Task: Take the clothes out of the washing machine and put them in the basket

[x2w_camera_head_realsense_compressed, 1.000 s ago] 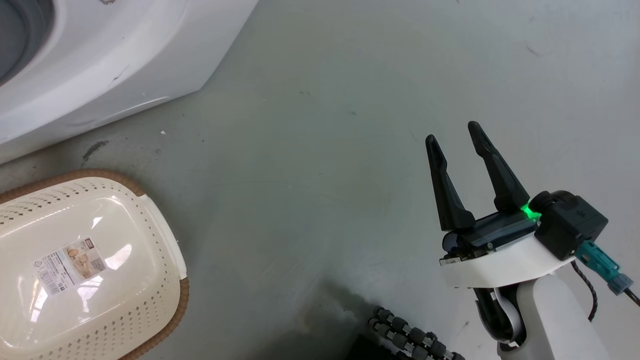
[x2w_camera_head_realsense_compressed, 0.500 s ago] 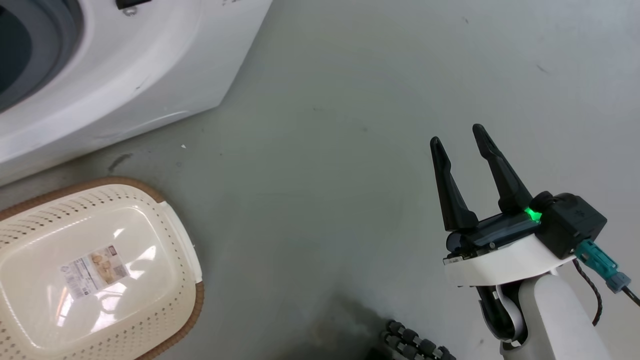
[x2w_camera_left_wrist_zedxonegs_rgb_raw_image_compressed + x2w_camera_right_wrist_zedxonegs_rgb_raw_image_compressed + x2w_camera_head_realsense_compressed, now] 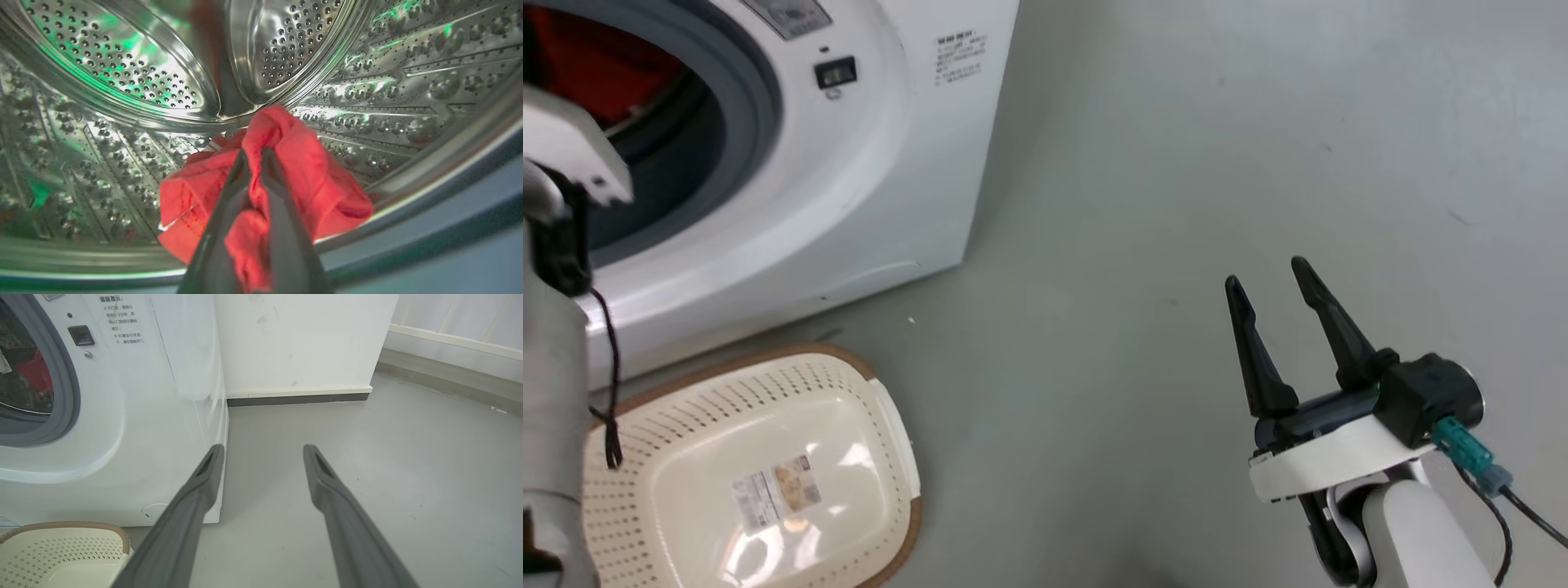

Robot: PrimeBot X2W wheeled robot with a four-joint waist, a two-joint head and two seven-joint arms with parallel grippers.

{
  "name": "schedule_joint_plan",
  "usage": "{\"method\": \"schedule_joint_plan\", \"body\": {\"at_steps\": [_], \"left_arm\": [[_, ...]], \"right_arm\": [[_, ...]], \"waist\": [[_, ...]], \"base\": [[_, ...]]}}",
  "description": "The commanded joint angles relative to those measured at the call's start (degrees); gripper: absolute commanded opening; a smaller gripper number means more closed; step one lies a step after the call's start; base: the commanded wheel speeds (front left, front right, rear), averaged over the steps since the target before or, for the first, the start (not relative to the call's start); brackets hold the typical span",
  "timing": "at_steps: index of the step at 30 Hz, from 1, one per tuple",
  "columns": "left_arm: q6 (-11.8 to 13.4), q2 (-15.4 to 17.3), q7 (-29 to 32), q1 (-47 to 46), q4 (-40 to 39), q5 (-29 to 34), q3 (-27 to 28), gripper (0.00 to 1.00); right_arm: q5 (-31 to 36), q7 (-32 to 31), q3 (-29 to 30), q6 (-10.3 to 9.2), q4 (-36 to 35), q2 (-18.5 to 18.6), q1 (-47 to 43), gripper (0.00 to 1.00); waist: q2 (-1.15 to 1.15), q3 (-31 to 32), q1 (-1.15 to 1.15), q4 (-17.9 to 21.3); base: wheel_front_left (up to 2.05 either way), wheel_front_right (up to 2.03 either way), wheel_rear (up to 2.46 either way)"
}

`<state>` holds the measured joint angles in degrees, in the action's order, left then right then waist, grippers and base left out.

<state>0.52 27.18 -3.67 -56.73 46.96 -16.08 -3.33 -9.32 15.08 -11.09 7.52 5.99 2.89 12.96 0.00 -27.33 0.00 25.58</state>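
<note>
Inside the steel drum of the washing machine (image 3: 122, 73), my left gripper (image 3: 255, 153) is shut on the clothes (image 3: 310, 179), a bunch of bright red fabric lifted above the drum's lower wall. The washing machine (image 3: 866, 188) stands at the upper left of the head view, red clothes (image 3: 596, 69) showing through its grey-rimmed porthole. The cream basket (image 3: 768, 457) sits on the floor just in front of the machine, holding just a paper label. My right gripper (image 3: 1266, 273) hangs open over bare floor to the right, and its wrist view shows its fingers (image 3: 204, 477) apart.
My left forearm (image 3: 556, 343) runs up the left edge toward the porthole. A white wall with a dark baseboard (image 3: 298, 399) stands right of the machine. Grey floor (image 3: 1135, 204) spreads to the right. The basket's corner (image 3: 61, 547) lies by the machine's base.
The head camera has tilted up, bringing the porthole, the red clothes and my left forearm into view. The right gripper stays open in the same pose.
</note>
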Motion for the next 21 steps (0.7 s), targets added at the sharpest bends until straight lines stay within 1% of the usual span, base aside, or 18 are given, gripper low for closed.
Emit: {"method": "schedule_joint_plan", "body": {"at_steps": [1, 5, 9, 18, 21], "left_arm": [[0.05, -1.0, -2.44, 2.49, 0.82, -0.63, 0.22, 0.0], [-0.7, -2.89, -6.53, 6.41, 1.98, -1.49, -0.09, 0.0], [-1.85, -4.37, -8.86, 9.28, 1.92, -1.72, -0.95, 0.0], [-3.1, -7.1, -10.67, 14.64, -3.07, -2.05, -2.69, 0.0], [-3.37, -7.35, -10.65, 17.05, -5.15, -2.29, -3.02, 0.0]], "right_arm": [[0.62, 0.11, 0.38, -0.06, 0.69, -0.04, -1.3, 1.0], [2.15, 0.1, 1.29, -0.06, 1.82, -0.04, -3.14, 1.0], [3.1, -0.6, 2.25, -0.06, 2.2, -0.03, -5.06, 1.0], [4.18, -2.98, 4.73, -0.05, 0.16, -0.04, -8.49, 1.0], [4.3, -3.53, 5.16, -0.05, -0.37, -0.04, -9.45, 1.0]], "waist": [[0.0, 5.56, 0.0, -2.86], [0.0, 10.42, 0.0, -5.12], [0.0, 14.66, 0.0, -7.43], [0.0, 20.71, 0.0, -11.97], [0.0, 22.45, 0.0, -13.04]], "base": [[0.0, 0.0, 0.0], [0.0, 0.0, 0.0], [0.0, 0.0, 0.0], [0.0, 0.0, 0.0], [0.0, 0.0, 0.0]]}}
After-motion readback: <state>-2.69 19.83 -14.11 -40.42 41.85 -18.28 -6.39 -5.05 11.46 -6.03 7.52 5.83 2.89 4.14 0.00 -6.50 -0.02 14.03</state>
